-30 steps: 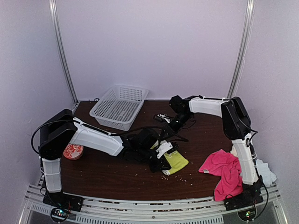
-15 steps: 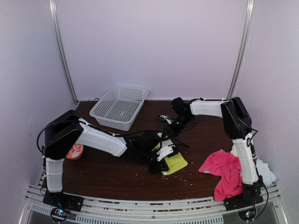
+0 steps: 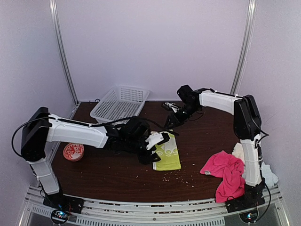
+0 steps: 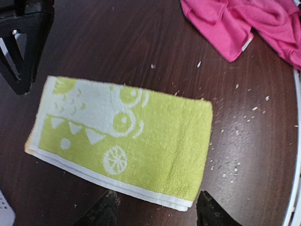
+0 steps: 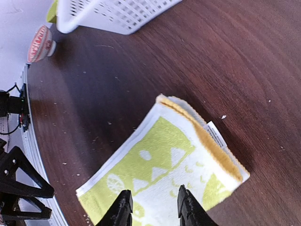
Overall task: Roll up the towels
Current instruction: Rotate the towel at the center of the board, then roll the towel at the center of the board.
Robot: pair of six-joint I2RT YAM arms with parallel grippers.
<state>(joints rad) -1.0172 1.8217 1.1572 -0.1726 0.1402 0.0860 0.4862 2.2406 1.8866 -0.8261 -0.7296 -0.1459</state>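
A lime-yellow towel with a white pattern lies flat and folded on the dark table. My left gripper sits at its left edge; in the left wrist view the gripper is open, its fingertips just short of the towel's white hem. My right gripper hovers at the towel's far end, open above the towel with nothing between the fingers. A hot-pink towel lies crumpled at the right, beside the right arm's base.
A white mesh basket stands at the back left. A red-and-white bowl sits near the left edge. Cream and pale-blue cloths lie behind the right arm. Crumbs speckle the table near the front.
The lime towel, bunched at the left gripper before, now lies spread flat. Both grippers have opened. The left gripper has risen a little and the right gripper has drawn back.
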